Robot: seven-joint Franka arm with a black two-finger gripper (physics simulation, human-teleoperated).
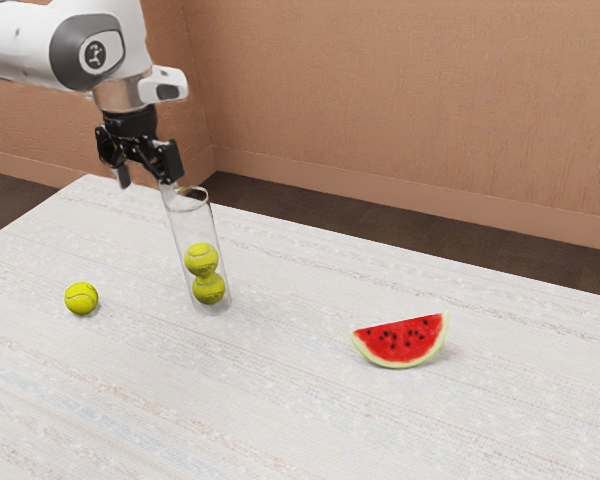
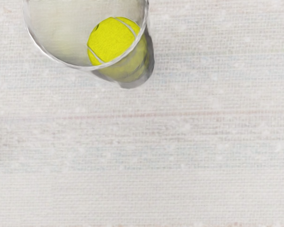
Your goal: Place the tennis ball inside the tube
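Watermelon (image 1: 400,340), cut into a wedge, lies well out from the claw (image 1: 147,180), on the far side of the tube (image 1: 193,225) from the loose tennis ball (image 1: 81,298), and plays no part in the job. The tube stands on the surface (image 1: 290,400) with its open mouth close by the claw and a little lower; whether they touch can't be told. Two balls are already inside, the lower ball (image 1: 209,289) near the bottom and the upper ball (image 2: 112,41) resting on it, with room left above them.

That much is done, as far as it shows. The loose tennis ball sits on the surface, below the claw and off to the exterior view's left, well apart from the tube. It is most likely the one the sentence means, so its whole trip looks left to do: reach down, grasp, lift over the rim (image 2: 68,66), let go. The claw is spread, with nothing pinched in it. Coming away from here calls for some care, since a sideways brush could tip the tube.
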